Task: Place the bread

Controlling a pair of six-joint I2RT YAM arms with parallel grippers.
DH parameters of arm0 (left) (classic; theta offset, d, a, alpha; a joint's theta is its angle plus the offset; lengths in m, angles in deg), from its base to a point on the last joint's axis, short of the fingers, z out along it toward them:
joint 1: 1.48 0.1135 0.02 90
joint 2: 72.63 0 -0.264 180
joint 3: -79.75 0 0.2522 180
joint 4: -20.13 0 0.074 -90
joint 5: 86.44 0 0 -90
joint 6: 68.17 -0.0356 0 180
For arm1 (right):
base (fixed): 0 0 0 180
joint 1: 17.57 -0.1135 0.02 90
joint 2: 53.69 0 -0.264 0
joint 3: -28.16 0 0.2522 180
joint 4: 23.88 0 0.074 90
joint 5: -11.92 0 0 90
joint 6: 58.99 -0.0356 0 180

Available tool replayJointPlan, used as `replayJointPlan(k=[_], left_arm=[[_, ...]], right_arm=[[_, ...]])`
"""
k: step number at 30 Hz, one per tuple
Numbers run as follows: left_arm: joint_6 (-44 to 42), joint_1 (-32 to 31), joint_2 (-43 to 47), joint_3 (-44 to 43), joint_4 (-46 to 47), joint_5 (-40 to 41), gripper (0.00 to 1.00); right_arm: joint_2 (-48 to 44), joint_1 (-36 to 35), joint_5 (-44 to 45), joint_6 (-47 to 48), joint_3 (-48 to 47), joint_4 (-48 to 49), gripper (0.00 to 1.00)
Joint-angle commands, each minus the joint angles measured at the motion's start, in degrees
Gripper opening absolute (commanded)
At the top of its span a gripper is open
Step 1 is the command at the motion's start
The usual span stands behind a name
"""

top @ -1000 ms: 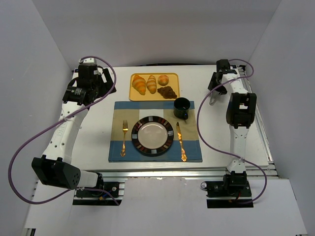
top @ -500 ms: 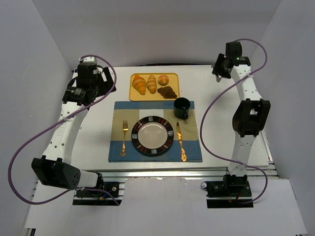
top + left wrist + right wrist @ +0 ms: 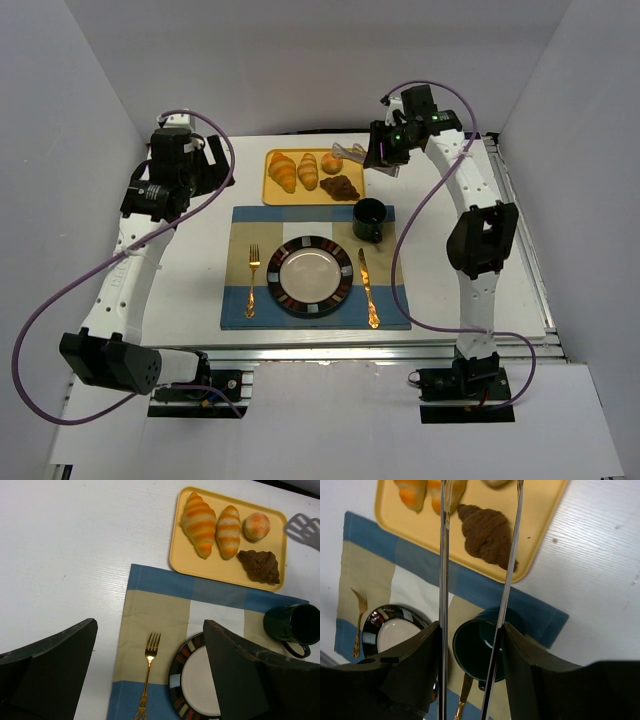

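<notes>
The right tool [image 3: 471,627] was closed on a pair of metal tongs [image 3: 443,555], its fingers pressed against the 2 long blades, which were held narrowly apart; in the overhead view the tongs were seen at the upper centre of the frame, over the right end of the yellow tray [image 3: 300,198], their tips near the round roll [image 3: 332,163]; whether they touched it could not be told. All the bread was seen on the tray: 2 striped croissants [image 3: 283,171] side by side at its left, the roll at its upper right, a dark brown pastry [image 3: 341,186] just below the roll. Below the tray a checked placemat [image 3: 240,300] was laid on the white counter [image 3: 200,265]; on it a dark-rimmed plate [image 3: 310,241] was set in the middle, a gold fork [image 3: 252,280] to its left, a gold knife [image 3: 367,288] to its right, a dark green mug [image 3: 370,219] at the upper right corner. The left tool [image 3: 149,626] was spread wide with nothing between its fingers, well apart from the tray.
</notes>
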Motion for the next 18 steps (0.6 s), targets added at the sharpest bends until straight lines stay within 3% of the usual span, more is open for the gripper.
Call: replayJointPlan(k=[1,7,18], left_arm=[[-1.2,-0.2,2.6,-1.3,-1.0,-0.7,0.98],[-2.1,-0.2,2.2,-2.7,-2.4,-0.9,0.98],[-3.5,-0.2,3.3,-2.8,-3.2,-0.5,0.98]], right_arm=[[0.3,0.3,-5.9,5.1,-1.8,-0.2,0.56],[2.3,-0.1,-5.1,7.2,-2.5,-0.3,0.58],[0.1,-0.3,-5.0,12.9,6.1,0.3,0.61]])
